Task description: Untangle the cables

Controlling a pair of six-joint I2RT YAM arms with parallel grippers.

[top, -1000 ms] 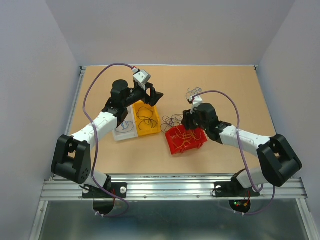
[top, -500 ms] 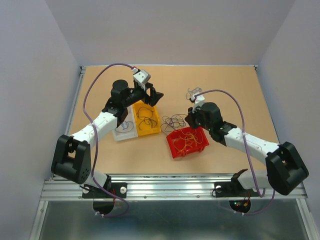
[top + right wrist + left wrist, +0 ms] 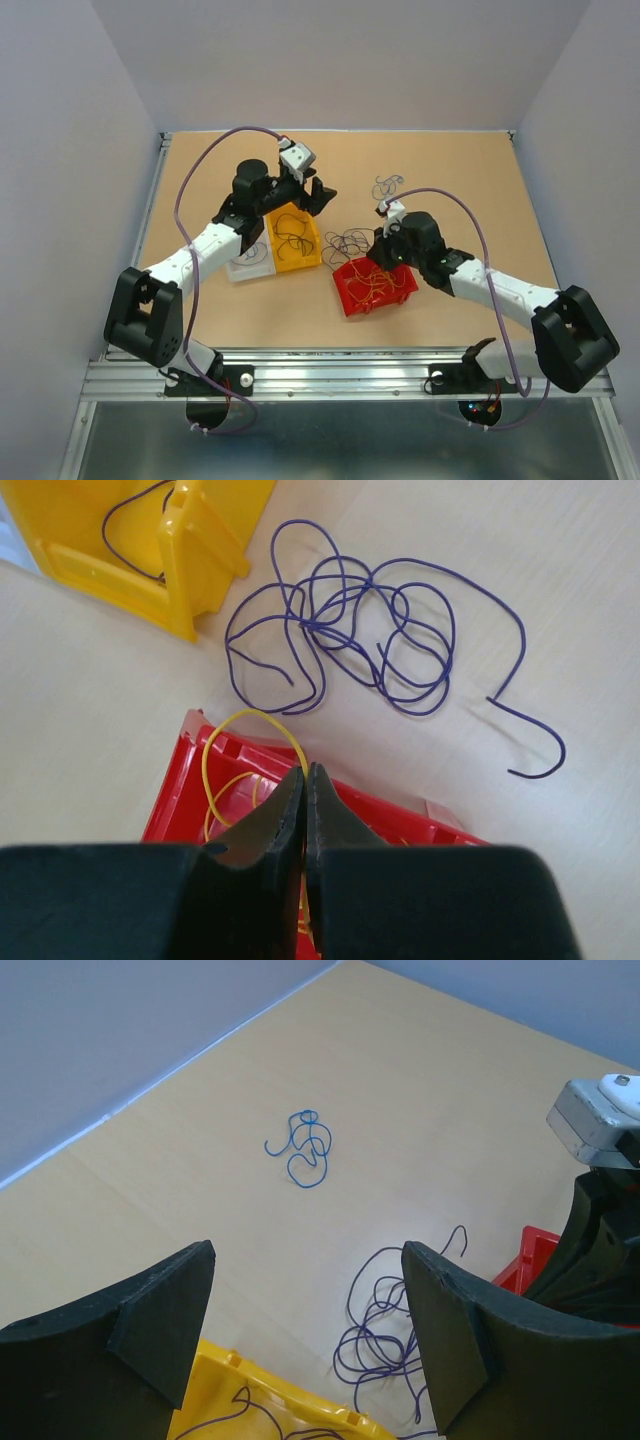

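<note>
**Two arms, one pinch at the red bin**

Two grippers are on show, and they are doing very different things. Right gripper [image 3: 305, 775] sits at the far rim of the red bin [image 3: 175, 790] with its jaws pressed flat together. A yellow wire [image 3: 250, 715] arcs up out of the bin and runs straight into the tips; it looks nipped there. More yellow-orange strands [image 3: 372, 285] lie heaped inside that bin.

Left gripper [image 3: 308, 1260] hangs over the far end of the yellow bin [image 3: 275, 1400]. Its fingers [image 3: 160, 1320] are spread wide with nothing between them. Dark wire [image 3: 290, 228] loops inside the yellow bin, and a white bin [image 3: 245, 265] sits touching it at its 9 o'clock.

Out on the table [image 3: 460, 190], the purple tangle [image 3: 370, 630] sprawls loose and flat on the wood. It lies at 11 o'clock from the red bin and 3 o'clock from the yellow one, between the two, just beyond the right gripper's tips. One hooked end trails off to the right in the wrist view.

Further out, at 12 o'clock from the red bin and well apart from both bins, a small blue tangle [image 3: 305, 1145] lies by itself. Neither arm touches it.
</note>
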